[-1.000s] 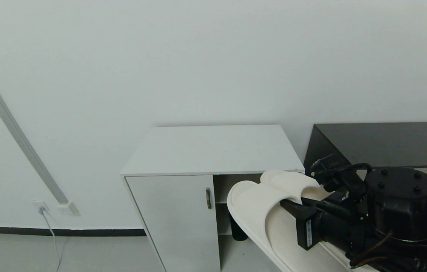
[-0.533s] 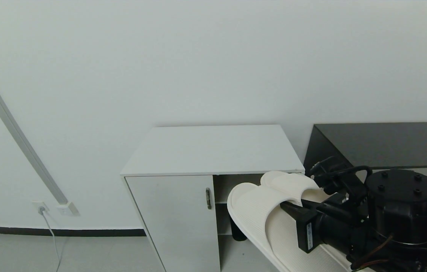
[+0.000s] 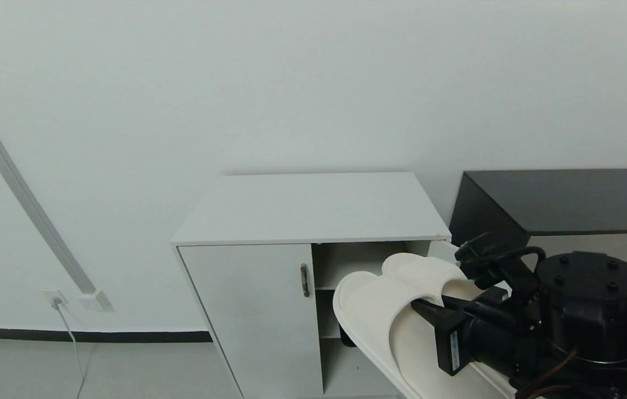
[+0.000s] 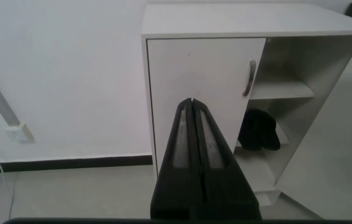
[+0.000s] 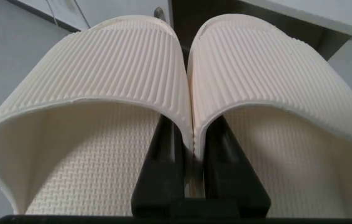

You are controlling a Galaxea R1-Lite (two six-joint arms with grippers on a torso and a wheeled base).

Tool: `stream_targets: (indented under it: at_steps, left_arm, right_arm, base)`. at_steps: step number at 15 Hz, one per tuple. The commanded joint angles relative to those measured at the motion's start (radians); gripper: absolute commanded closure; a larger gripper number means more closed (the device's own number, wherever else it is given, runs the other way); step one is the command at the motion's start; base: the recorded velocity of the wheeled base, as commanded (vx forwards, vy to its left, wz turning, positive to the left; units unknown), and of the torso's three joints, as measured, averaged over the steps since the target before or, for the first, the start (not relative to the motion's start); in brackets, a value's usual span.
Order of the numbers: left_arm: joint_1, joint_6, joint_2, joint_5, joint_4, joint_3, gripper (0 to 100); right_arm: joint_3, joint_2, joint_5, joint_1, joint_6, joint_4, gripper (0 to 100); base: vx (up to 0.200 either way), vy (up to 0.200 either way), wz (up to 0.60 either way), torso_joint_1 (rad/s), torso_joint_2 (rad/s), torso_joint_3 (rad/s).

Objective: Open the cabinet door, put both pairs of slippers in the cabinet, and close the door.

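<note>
A white cabinet point(image 3: 313, 208) stands against the wall. Its left door point(image 3: 252, 316) is closed, with a metal handle point(image 3: 304, 280). The right half is open and shows shelves point(image 4: 282, 90). A dark pair of slippers point(image 4: 260, 130) sits on a lower shelf. My right gripper point(image 5: 188, 134) is shut on a pair of cream slippers point(image 3: 385, 310), pinching the two straps together where they meet. It holds them toes-first just before the open compartment. My left gripper point(image 4: 191, 106) is shut on nothing and points at the closed left door from farther back.
A second cabinet with a black top point(image 3: 568, 199) stands right of the cabinet, close to my right arm. On the left wall a slanted conduit point(image 3: 14, 183) runs down to a socket with a cable point(image 3: 55, 302). Grey floor point(image 3: 97, 371) lies left of the cabinet.
The whole head picture has shifted a little, so the camera moved; the cabinet now shows slightly higher and nearer. The right gripper still holds the cream slippers before the opening.
</note>
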Motion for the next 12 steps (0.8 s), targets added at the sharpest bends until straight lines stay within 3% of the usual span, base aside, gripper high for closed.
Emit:
stream_targets:
  at_steps: [1, 12]
  left_arm:
    - [0.0, -0.002, 0.001, 0.0, 0.0, -0.002, 100]
    - [0.0, -0.005, 0.001, 0.0, 0.0, 0.0, 100]
  right_arm:
    - [0.005, 0.001, 0.0, 0.001, 0.0, 0.0, 100]
    - [0.015, 0.004, -0.001, 0.005, -0.001, -0.011, 100]
  base:
    - [0.0, 0.0, 0.0, -0.203, 0.5, 0.295]
    - [0.0, 0.0, 0.0, -0.211, 0.54, 0.32]
